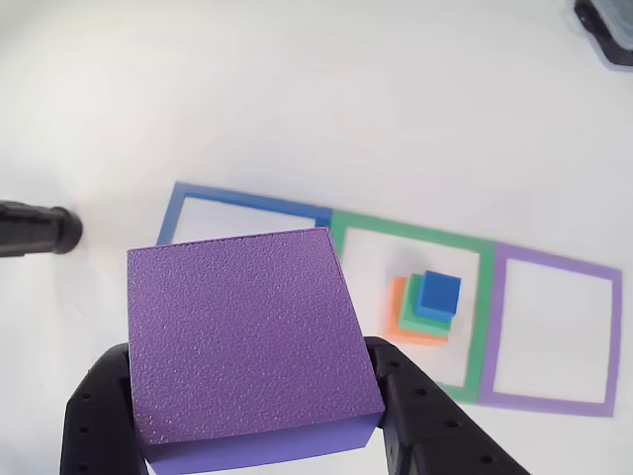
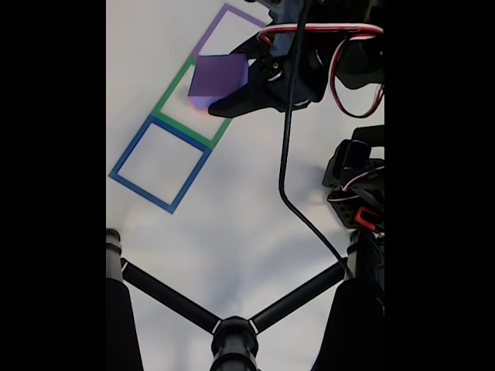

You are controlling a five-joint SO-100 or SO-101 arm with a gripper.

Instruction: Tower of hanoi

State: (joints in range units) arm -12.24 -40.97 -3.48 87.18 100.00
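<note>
Your gripper (image 1: 259, 416) is clamped on the purple block (image 1: 247, 336), one black finger (image 1: 97, 421) pressed against its left side and the other against its right side in the other view, with the block's textured top face toward that camera. In the fixed view the gripper (image 2: 232, 86) carries the same purple block (image 2: 218, 76) above the green tape outline (image 2: 172, 98), so the block hides most of what lies inside that square.

Past the held block in the other view, you can see the remaining three blocks stacked inside the green tape outline (image 1: 485, 297): the orange block (image 1: 401, 332) at the bottom, the green block (image 1: 413, 315) on it, and the blue block (image 1: 437, 295) on top. The stack sits just right of the middle of that square. The blue tape outline (image 1: 247, 203) adjoins the green one on its left and the purple tape outline (image 1: 613, 336) adjoins it on its right; both hold no block.

In the fixed view a black cable (image 2: 285, 154) runs down across the white table (image 2: 232, 232), and a black tripod-like stand (image 2: 232, 336) fills the lower edge.
</note>
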